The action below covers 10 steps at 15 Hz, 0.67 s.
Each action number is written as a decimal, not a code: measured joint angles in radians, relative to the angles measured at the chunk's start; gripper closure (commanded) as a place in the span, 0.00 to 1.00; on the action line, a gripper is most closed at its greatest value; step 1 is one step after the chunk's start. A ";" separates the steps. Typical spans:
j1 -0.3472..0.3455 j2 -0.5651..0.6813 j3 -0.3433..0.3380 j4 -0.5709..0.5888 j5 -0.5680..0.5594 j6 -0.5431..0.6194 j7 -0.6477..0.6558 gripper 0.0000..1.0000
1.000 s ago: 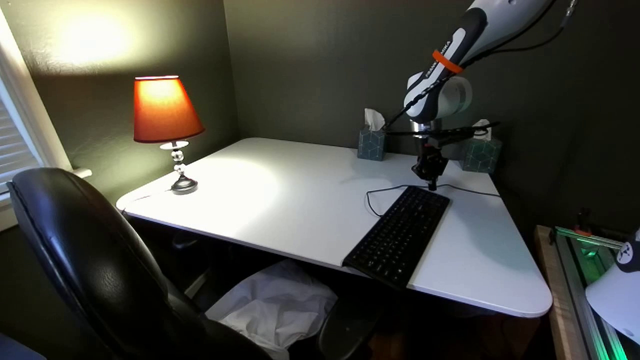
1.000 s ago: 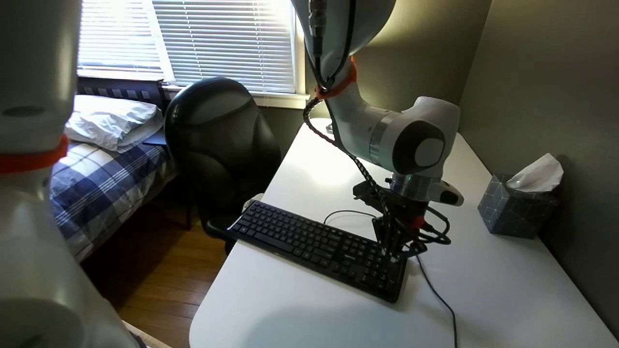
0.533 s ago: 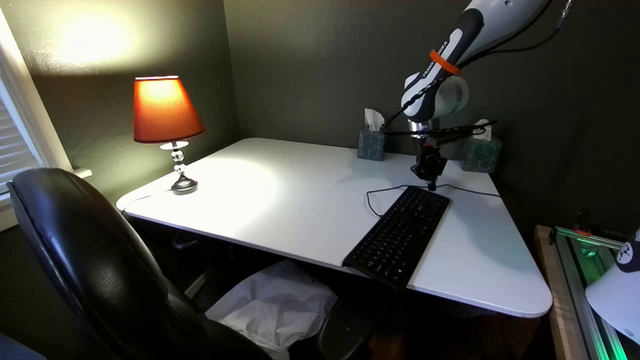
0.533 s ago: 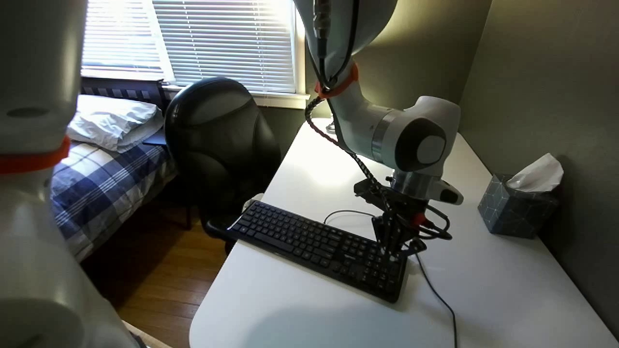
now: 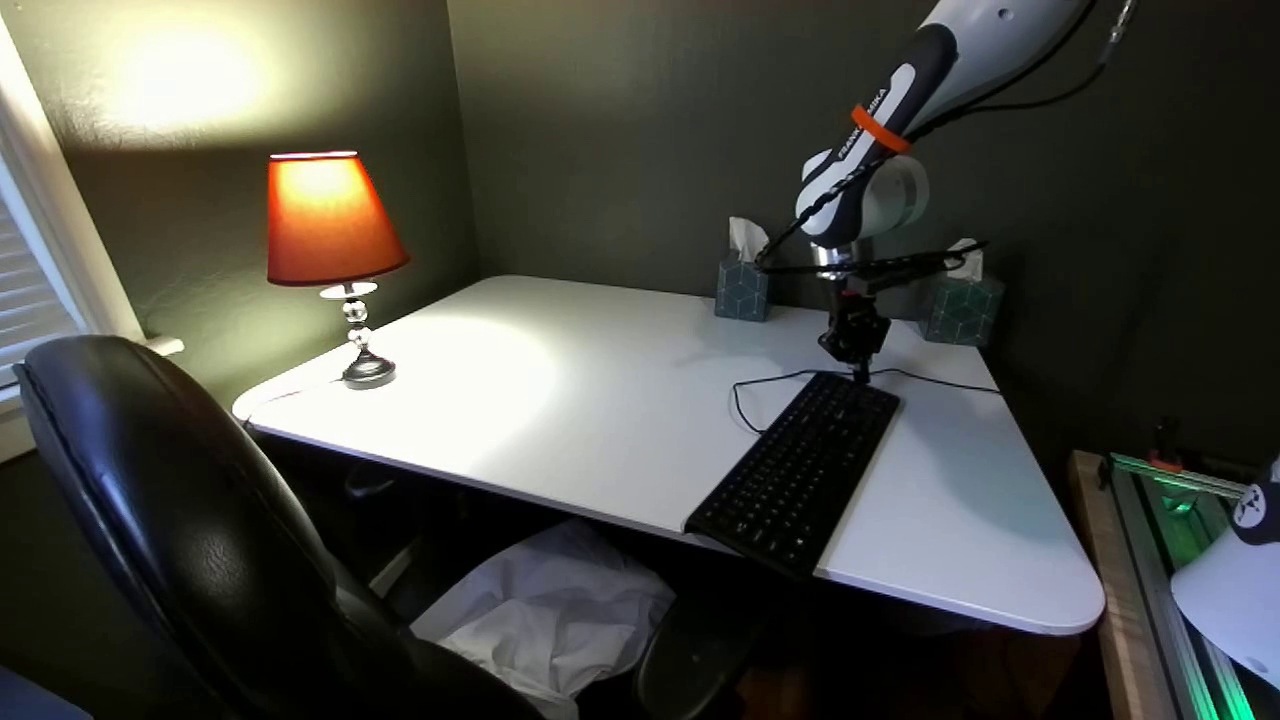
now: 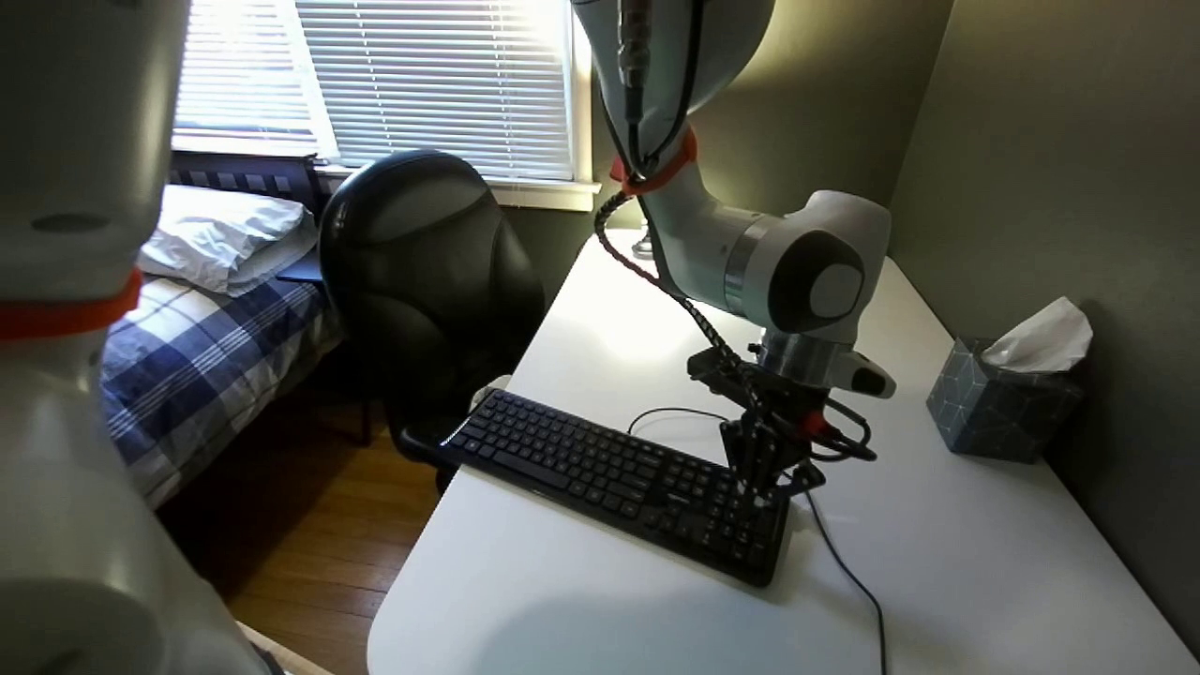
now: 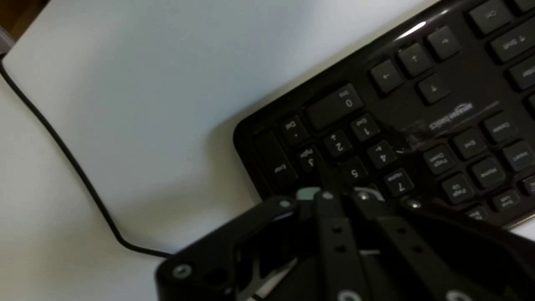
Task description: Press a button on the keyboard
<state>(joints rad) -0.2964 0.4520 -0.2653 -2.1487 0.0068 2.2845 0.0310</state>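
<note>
The long black keyboard [image 5: 800, 475] lies on the white table, with one end over the table's edge. It also shows in an exterior view [image 6: 600, 466] and in the wrist view [image 7: 422, 110]. My gripper [image 5: 861, 376] points down at the keyboard's number-pad end; it also shows in an exterior view [image 6: 753, 495]. In the wrist view my gripper [image 7: 334, 179] has its fingers together, with nothing seen between them. The fingertips are over the number pad, close to the 3 and 5 keys. They hide the keys beneath, and I cannot tell whether they touch.
The thin black cable [image 7: 79, 171] runs over the table past the keyboard's end. Tissue boxes [image 5: 742, 290] [image 5: 963, 310] stand at the back, one on each side of the gripper. A lit lamp [image 5: 335, 220] stands at the far side. A black chair [image 6: 431, 300] stands by the table.
The arm has shifted slightly to the left in an exterior view, and the fingertips have moved only a little, staying at the keyboard's number-pad end. The keyboard has not visibly moved.
</note>
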 measured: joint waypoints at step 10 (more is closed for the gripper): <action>0.000 0.028 0.004 0.024 0.000 -0.009 0.000 1.00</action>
<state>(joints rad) -0.2964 0.4799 -0.2615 -2.1247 0.0068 2.2754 0.0310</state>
